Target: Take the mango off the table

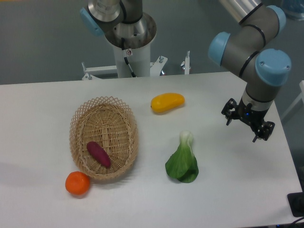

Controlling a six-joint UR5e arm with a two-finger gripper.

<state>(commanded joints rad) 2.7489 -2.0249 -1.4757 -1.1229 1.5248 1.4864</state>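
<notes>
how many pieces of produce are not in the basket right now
3. The mango lies on the table right of the basket, the orange touches its front rim, the bok choy lies in front of the mango. Nothing looks hidden.

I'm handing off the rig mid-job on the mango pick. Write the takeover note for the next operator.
Gripper: open, empty, hanging above the table near its right edge.
Mango: lying on the table, upper middle, well to the left of the gripper, untouched.
Nearby: a bok choy in front of the mango; a wicker basket at left with the purple sweet potato inside; the orange beside the basket's front rim.
Done: nothing grasped yet.
Left: move over the mango, descend, close, lift.
</notes>
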